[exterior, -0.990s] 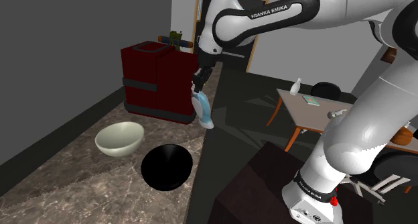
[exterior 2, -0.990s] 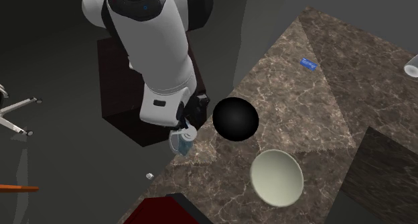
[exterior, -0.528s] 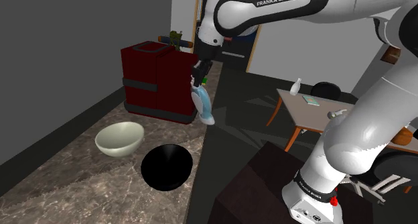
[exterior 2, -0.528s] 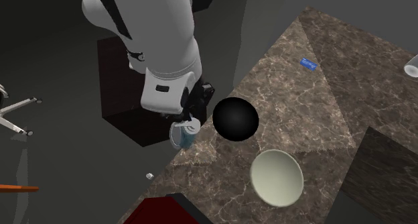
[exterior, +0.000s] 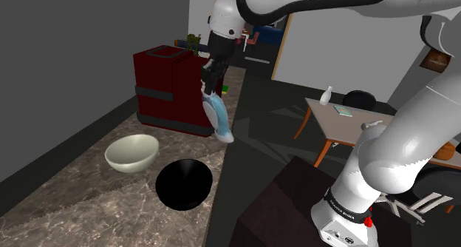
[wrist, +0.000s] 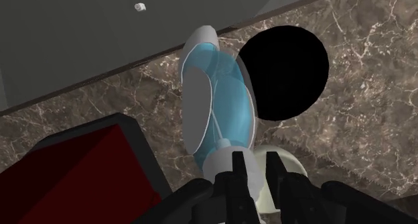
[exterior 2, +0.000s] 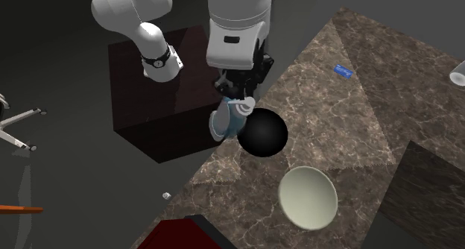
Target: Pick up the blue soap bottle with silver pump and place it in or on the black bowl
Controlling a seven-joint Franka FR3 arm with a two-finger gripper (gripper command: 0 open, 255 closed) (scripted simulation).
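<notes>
gripper (exterior: 211,74) clamped tight on pump end of bottle (exterior: 219,118); bottle hangs tilted in the air just beside black bowl (exterior: 184,183). recommend: centre it over the bowl, lower gently, then release.

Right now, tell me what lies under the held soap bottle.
Marble counter near its edge shows around the soap bottle, with the black bowl just beside it. The bottle itself covers the patch straight below.
</notes>
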